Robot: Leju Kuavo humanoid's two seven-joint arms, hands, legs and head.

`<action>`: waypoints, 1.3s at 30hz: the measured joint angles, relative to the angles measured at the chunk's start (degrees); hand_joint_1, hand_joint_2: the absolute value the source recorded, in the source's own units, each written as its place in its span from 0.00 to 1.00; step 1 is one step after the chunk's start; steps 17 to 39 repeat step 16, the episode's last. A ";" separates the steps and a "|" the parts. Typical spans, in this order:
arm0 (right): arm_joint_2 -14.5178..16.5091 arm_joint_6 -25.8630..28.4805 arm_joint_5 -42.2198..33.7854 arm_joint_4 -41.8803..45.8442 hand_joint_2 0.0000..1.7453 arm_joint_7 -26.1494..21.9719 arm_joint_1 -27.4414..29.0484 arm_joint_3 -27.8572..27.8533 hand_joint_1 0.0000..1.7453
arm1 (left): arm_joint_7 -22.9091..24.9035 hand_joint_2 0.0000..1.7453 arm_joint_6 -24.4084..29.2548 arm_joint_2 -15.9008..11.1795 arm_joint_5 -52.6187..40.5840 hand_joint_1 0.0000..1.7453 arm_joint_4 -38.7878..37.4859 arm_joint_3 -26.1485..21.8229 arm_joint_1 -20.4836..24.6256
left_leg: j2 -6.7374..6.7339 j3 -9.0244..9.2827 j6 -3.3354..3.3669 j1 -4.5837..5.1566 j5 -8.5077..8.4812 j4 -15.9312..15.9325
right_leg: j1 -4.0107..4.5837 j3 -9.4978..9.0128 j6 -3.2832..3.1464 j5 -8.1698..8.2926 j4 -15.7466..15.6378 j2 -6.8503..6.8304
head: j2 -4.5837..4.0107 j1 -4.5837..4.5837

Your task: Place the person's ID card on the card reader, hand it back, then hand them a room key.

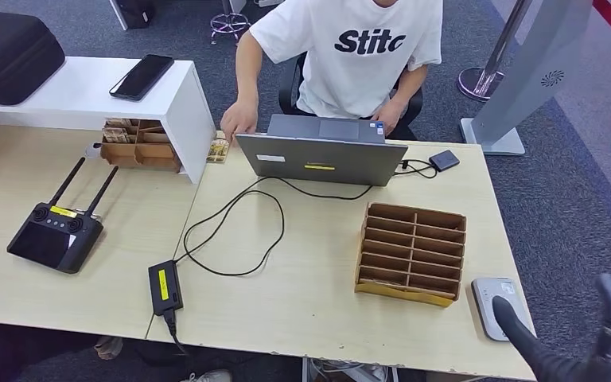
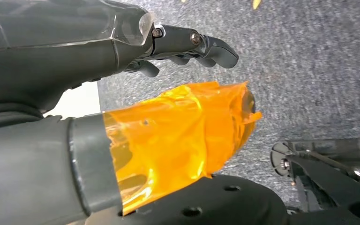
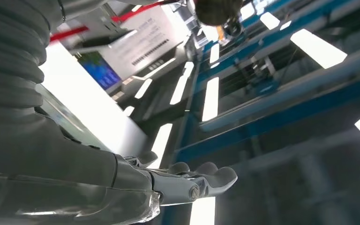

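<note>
The card reader [image 1: 495, 305], a small grey-white pad, lies at the table's near right corner. My right hand [image 1: 597, 334] moves fast, high above the table, with dark fingers spread, holding nothing; in the head view its thumb overlaps the reader's near edge. In the right wrist view the same hand [image 3: 178, 183] is turned up toward the ceiling lights, also holding nothing. My left hand [image 2: 98, 56] hangs over grey carpet, its thumb [image 2: 183, 136] wrapped in orange tape, nothing in its grasp. A small patterned card [image 1: 219, 150] lies at the far table edge by the person's hand [image 1: 239, 119].
A person in a white T-shirt [image 1: 354, 48] sits behind an open laptop [image 1: 322, 155]. A slotted cardboard rack [image 1: 410, 253] stands left of the reader. A power brick [image 1: 165, 286] and its cable, a black remote controller [image 1: 54, 235] and a white shelf [image 1: 87, 91] occupy the left.
</note>
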State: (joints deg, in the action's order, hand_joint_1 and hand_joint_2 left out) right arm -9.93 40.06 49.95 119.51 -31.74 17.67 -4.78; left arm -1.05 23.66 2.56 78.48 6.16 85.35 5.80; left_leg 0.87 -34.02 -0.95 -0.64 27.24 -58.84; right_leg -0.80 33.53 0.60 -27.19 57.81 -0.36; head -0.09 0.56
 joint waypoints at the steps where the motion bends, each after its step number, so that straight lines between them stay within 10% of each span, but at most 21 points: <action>1: 2.33 0.02 -3.90 1.42 1.00 -1.65 1.96 -1.22 0.00 | 0.13 0.00 0.19 0.03 0.25 0.00 0.00 -0.13 -0.09 | -0.04 0.01 -0.02 -0.01 0.02 0.01 | 0.01 0.00 -0.03 -0.02 0.00 0.04 | 0.00 0.01; 9: 14.91 -8.22 -36.81 5.89 1.00 -6.44 9.88 -6.58 0.00 | -0.27 0.00 1.50 0.50 1.66 0.00 0.00 -1.04 -0.35 | -0.21 0.12 -0.06 0.01 0.06 0.03 | -0.01 -0.04 -0.08 -0.04 0.00 0.19 | 0.00 -0.01; 15: 20.77 -13.99 -45.25 5.87 1.00 -7.78 10.07 -10.87 0.00 | -1.43 0.00 1.67 0.51 1.68 0.00 0.00 -1.20 -0.35 | -0.22 0.20 -0.06 0.01 0.06 0.02 | -0.01 -0.13 -0.08 -0.03 0.00 0.23 | 0.00 -0.02; 39: 21.24 -14.64 -46.29 5.88 1.00 -7.85 9.96 -11.31 0.00 | -1.69 0.00 1.68 0.51 1.65 0.00 0.00 -1.20 -0.34 | -0.21 0.21 -0.06 0.01 0.06 0.02 | -0.01 -0.14 -0.08 -0.03 0.00 0.22 | 0.00 -0.03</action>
